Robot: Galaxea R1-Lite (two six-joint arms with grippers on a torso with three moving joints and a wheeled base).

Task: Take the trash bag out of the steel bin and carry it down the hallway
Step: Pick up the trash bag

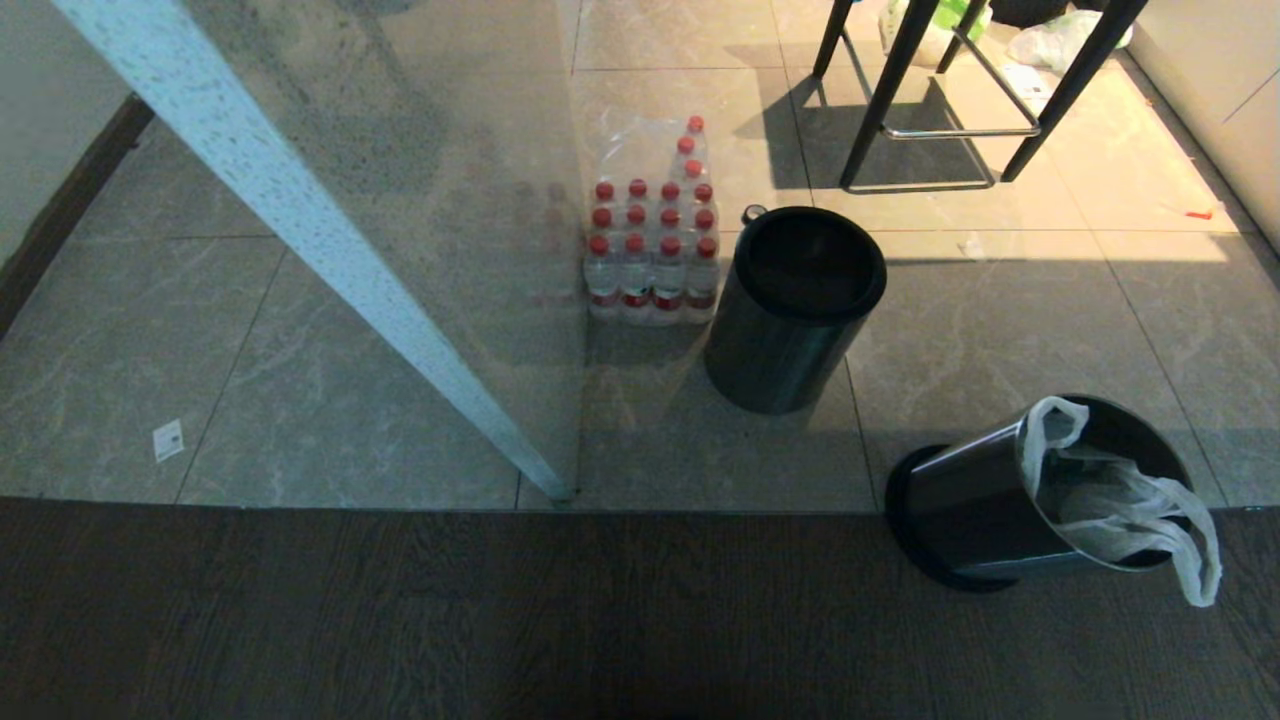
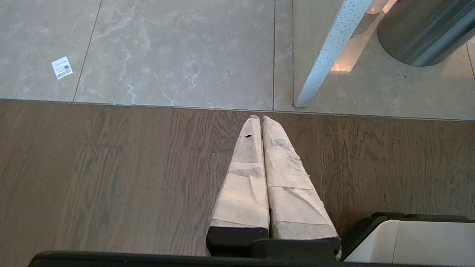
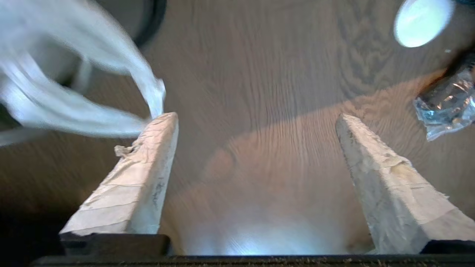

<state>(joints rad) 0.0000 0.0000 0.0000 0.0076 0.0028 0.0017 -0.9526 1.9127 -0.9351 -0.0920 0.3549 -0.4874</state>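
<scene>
Head view: the steel bin stands tilted at lower right, straddling the seam between dark wood floor and grey tiles. The trash bag is still inside, its white handles draped over the black rim, one loop hanging outside. Nothing is lifted out yet — removal and the carry down the hallway both remain, as I judge it. Neither arm shows here. Nearby: a second, dark bin upright on the tiles, touching or just beside a wrapped pack of red-capped bottles; black stool legs beyond; a pale speckled post slanting across the left.

Left wrist view: left gripper over the wood floor, wrapped fingers pressed together, holding nothing — parked.

Right wrist view: right gripper has its fingers spread wide apart with bare wood between them. One fingertip sits just at a blurred bag loop, not clamped on it. A crumpled clear wrapper lies off to one side. The loose, slippery handle looks easy to miss.
</scene>
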